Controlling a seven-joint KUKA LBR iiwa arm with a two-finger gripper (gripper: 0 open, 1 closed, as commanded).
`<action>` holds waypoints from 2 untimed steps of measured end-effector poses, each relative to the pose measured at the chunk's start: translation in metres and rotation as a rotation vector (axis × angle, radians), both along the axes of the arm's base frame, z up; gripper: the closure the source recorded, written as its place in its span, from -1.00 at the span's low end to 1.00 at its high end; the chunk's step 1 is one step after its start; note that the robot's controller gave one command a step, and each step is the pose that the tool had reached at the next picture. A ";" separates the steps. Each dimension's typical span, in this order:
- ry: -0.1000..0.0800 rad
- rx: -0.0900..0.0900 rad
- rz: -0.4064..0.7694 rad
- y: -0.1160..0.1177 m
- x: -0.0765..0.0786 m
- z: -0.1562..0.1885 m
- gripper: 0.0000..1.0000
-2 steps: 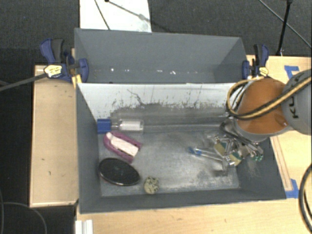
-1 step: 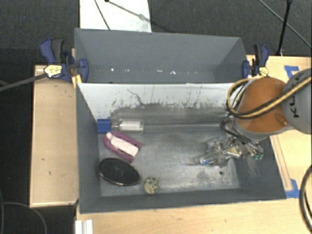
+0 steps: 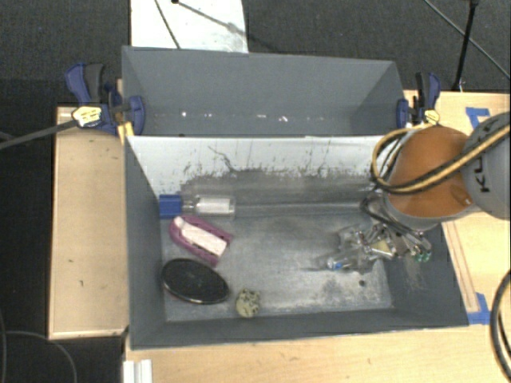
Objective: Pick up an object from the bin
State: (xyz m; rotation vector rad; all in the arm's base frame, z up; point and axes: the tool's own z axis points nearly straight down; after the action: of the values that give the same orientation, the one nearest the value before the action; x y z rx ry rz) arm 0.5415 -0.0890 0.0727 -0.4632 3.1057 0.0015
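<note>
The arm point(image 3: 489, 162) reaches in from the right, its orange-covered wrist point(image 3: 427, 174) pointing the gripper point(image 3: 356, 255) down-left.

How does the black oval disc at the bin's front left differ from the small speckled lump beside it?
The black oval disc is dark and uniform; the speckled lump is pale and mottled. The disc is far larger than the lump. The disc lies flat, while the lump is rounded. Both rest loose on the bin floor by its front wall, away from the gripper.

Grey arm point(image 3: 489, 154), black lettering; orange domed wrist cover point(image 3: 431, 183); yellow, black cables point(image 3: 385, 159) looped; metallic end effector point(image 3: 357, 255).
</note>
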 end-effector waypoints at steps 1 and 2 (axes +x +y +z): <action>-0.008 -0.002 -0.010 0.018 -0.046 0.175 1.00; 0.004 0.000 -0.098 0.011 -0.006 0.092 1.00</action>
State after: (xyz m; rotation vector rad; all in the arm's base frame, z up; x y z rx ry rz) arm 0.5353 -0.0775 0.1643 -0.3107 3.1285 0.0026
